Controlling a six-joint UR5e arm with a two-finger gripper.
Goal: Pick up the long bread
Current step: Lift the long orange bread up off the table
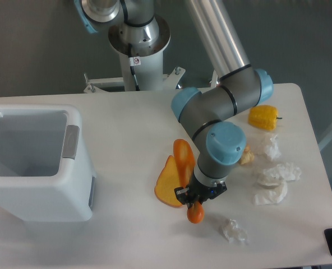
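Bin (37, 162), white w/ grey handle patch, is seen at far left of the bench (132, 117), open at top; nothing can be made out inside. Just right of centre a flat orange toast slice (167, 186) is laid on the bench. The long bread (185, 168) is seen directly beside it, overlapping the slice's right edge in this view; whether they touch cannot be told. The bread is held steeply tilted, upper rounded end near the arm's grey link, lower rounded end poking out below the tool (195, 197). The tool is closed on the bread approx. at its lower third; the fingers are mostly hidden under the blue-capped wrist joint, so the exact grip width cannot be read. The lower end appears to be off the bench, but this is not certain. Right of the wrist a small pale-orange item (246, 156) is partly hidden by the arm. Further right, a yellow bell pepper (263, 117) is lying near the bench's back edge. Below it several crumpled white paper pieces (275, 178) are scattered along the right side, and one more crumpled white piece (233, 230) is lying near the front edge, right of the tool.
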